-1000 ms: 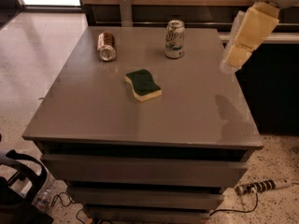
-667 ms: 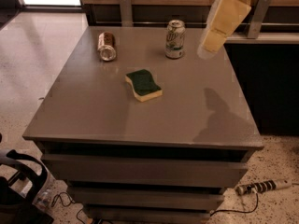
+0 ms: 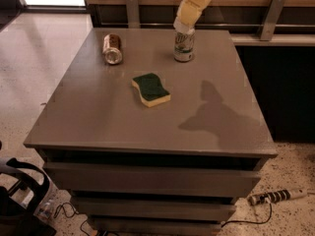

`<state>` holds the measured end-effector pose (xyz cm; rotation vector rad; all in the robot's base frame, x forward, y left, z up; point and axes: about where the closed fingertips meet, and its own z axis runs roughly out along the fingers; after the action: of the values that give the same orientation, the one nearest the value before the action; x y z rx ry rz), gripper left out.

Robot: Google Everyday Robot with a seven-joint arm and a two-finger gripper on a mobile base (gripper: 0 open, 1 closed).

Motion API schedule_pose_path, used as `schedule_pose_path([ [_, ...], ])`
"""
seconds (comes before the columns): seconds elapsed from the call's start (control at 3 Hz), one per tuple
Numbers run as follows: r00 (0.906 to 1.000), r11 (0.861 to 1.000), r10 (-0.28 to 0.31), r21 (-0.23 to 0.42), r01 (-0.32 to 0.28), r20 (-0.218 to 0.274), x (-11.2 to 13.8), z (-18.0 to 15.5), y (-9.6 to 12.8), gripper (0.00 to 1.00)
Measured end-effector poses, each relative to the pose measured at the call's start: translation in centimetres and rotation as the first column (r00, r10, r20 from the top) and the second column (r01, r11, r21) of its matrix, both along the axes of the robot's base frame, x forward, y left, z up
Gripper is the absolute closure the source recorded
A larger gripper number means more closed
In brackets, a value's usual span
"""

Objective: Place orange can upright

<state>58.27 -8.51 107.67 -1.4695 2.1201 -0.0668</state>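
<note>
The orange can lies on its side at the far left of the grey table, one silver end facing me. A white-and-green can stands upright at the far middle. My gripper hangs from the cream arm at the top of the view. It is just above and in front of the white-and-green can's top, well to the right of the orange can.
A green-and-yellow sponge lies near the table's middle. The arm's shadow falls on the right side of the table. A wooden wall with metal brackets runs behind. A power strip lies on the floor at the right.
The arm has swung left from the table's right edge across the back. Its gripper now hovers over the white-and-green can. The cans and the sponge have not moved.
</note>
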Motion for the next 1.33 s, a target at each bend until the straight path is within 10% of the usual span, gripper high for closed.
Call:
schedule_pose_path([
  [0.67, 0.9978, 0.99, -0.058, 0.133, 0.054, 0.032, 3.0, -1.1, 4.2, 0.0],
  [1.33, 0.9882, 0.948, -0.116, 0.309, 0.079, 0.101, 4.3, -4.3, 6.5, 0.0],
])
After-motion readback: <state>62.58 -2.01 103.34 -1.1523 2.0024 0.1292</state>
